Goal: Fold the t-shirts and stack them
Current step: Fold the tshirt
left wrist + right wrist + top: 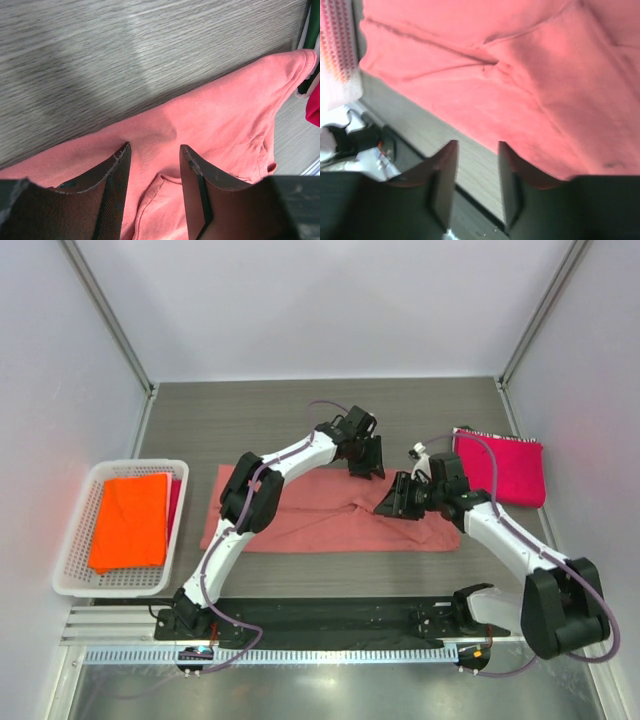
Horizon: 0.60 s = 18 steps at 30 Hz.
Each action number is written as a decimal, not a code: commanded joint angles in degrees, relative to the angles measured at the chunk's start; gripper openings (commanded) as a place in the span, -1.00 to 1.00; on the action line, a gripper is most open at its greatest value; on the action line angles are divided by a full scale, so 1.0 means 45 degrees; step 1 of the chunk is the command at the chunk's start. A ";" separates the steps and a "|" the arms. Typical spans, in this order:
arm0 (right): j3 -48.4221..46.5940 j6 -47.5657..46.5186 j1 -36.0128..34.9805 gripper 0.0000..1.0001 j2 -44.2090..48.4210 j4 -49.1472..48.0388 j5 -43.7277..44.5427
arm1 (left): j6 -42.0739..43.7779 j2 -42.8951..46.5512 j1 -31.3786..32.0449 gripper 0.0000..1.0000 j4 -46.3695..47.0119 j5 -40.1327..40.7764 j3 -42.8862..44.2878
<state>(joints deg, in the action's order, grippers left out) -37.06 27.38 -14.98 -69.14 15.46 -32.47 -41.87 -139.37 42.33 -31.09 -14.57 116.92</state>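
Pink shirt (pixel 320 522) is spread mid-table, creased at centre. Magenta shirt (pixel 505 470) is folded at far right, and orange shirt (pixel 130 520) sits in basket (pixel 75 530). Left gripper (pixel 154 150) has fingers apart and empty over the pink's far edge. Right gripper (pixel 477 147) is also spread and empty over the pink's middle, with table showing between the fingers. Risks:
- Right closes short of the hem and grabs nothing.
- Left pinches only one layer, so the fold skews.
- Wrists are near each other and could bump.
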 commanded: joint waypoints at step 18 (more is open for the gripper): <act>-0.3424 -0.0985 -0.0595 0.03 -0.4437 -0.0506 0.6903 | -0.0208 -0.1685 -0.0011 -0.09 -0.2367 0.0971 0.1692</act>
<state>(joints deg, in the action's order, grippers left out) -48.38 22.85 -16.32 -87.07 16.93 -4.58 -43.16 -142.82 42.30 -36.07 -13.89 123.74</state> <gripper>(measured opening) 0.515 0.455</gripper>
